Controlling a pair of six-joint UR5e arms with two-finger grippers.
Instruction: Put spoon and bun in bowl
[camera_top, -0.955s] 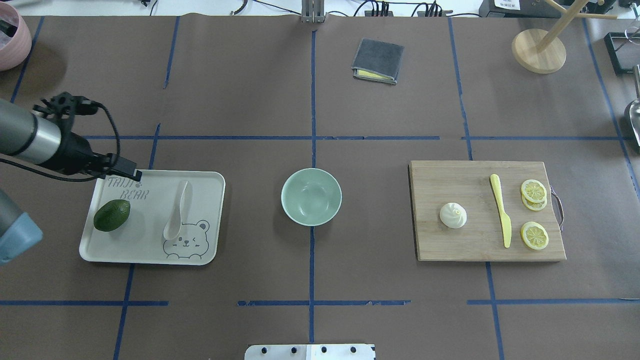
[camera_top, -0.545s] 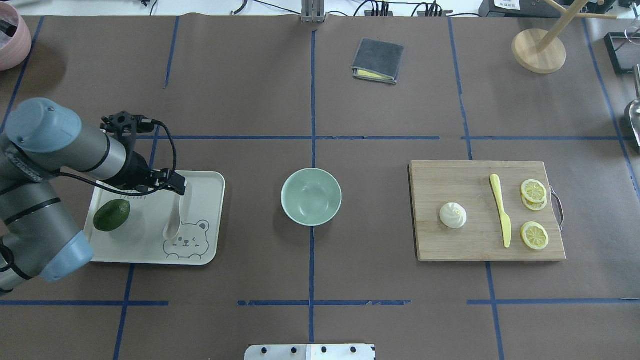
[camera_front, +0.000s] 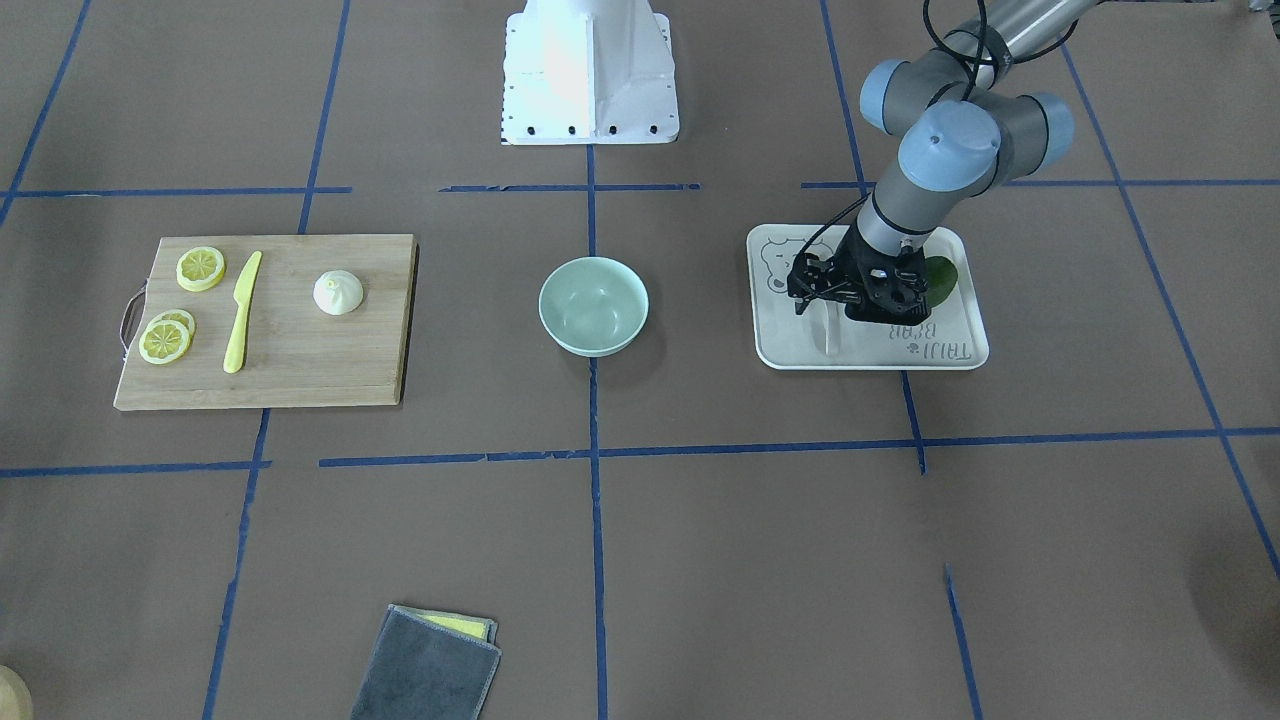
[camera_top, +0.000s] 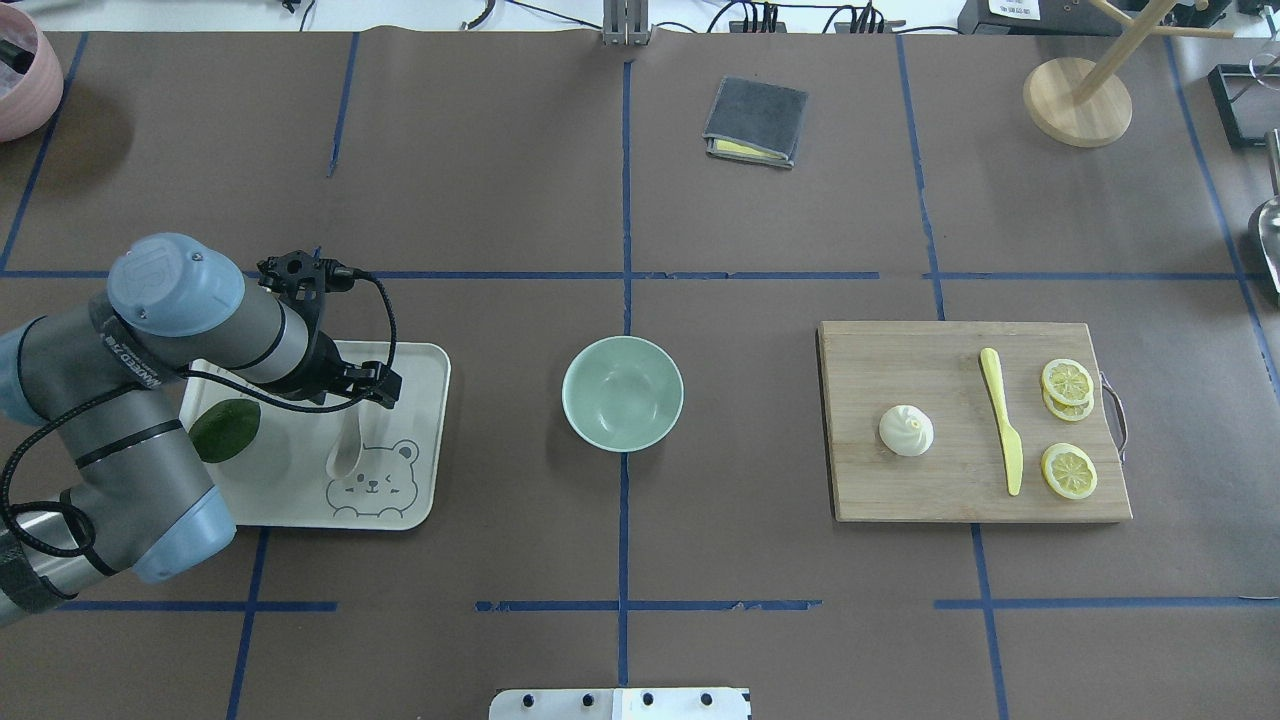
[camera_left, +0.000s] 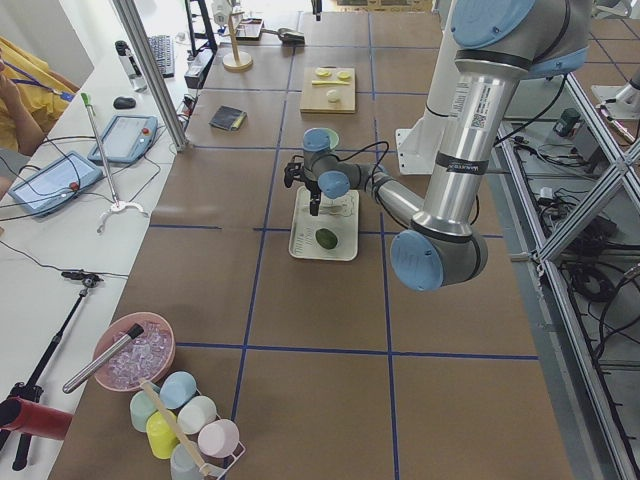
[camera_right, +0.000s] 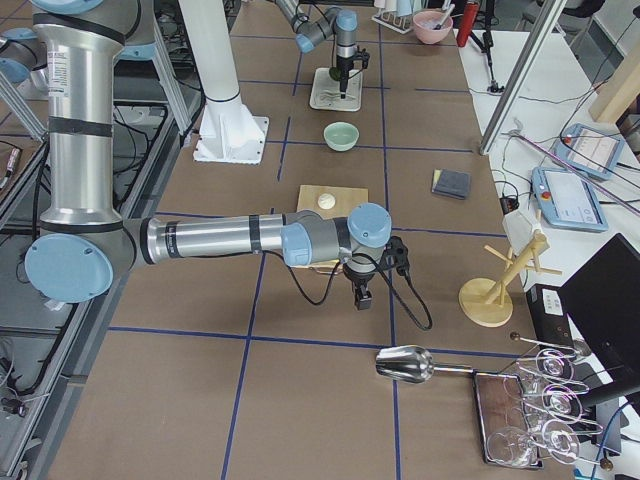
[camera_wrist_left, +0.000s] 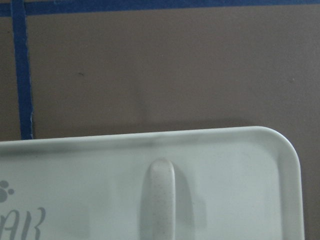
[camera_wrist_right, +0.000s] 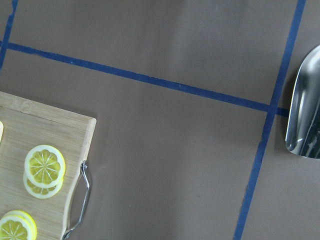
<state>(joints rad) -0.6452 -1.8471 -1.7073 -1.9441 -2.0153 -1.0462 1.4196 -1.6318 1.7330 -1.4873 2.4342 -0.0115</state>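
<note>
Left gripper has advanced over the spoon handle on the tray (jaws' opening: cannot tell, either arm). Spoon ungrasped; bun on board; bowl empty.

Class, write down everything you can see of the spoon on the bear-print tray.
The spoon is small, pale beige-white, faintly speckled and ceramic-looking, with a short thick rounded handle and a deep oval scoop. It lies flat on the beige tray, scoop near the bear print, handle pointing away from the robot. The left hand hovers over the handle, hiding part of it; contact cannot be judged. The avocado lies apart.
</note>
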